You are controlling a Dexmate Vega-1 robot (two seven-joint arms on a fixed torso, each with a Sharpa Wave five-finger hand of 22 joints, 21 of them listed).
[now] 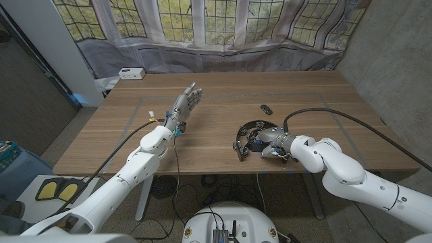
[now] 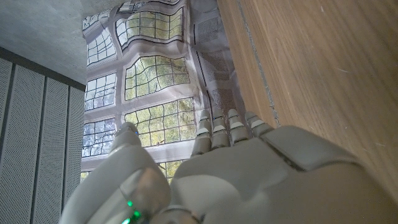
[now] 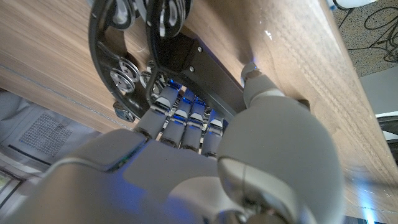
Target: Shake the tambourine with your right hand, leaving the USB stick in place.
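A black tambourine point(image 1: 244, 133) with metal jingles lies on the wooden table point(image 1: 223, 152) right of centre. My right hand point(image 1: 271, 140) is at its near right rim. In the right wrist view that hand point(image 3: 249, 149) has its fingers point(image 3: 180, 118) curled around the tambourine's point(image 3: 124, 43) black grip bar, with the thumb against the bar's other side. A small dark USB stick point(image 1: 266, 107) lies on the table just beyond the tambourine, apart from it. My left hand point(image 1: 186, 102) stands left of centre, fingers straight and pointing away from me, holding nothing; the left wrist view shows its palm side.
A white box point(image 1: 131, 73) sits at the table's far left corner. A black cable point(image 1: 324, 113) arcs over the table from my right wrist. Faint tape lines point(image 1: 229, 98) mark a rectangle on the wood. A printed window curtain point(image 1: 223, 27) hangs behind the far edge.
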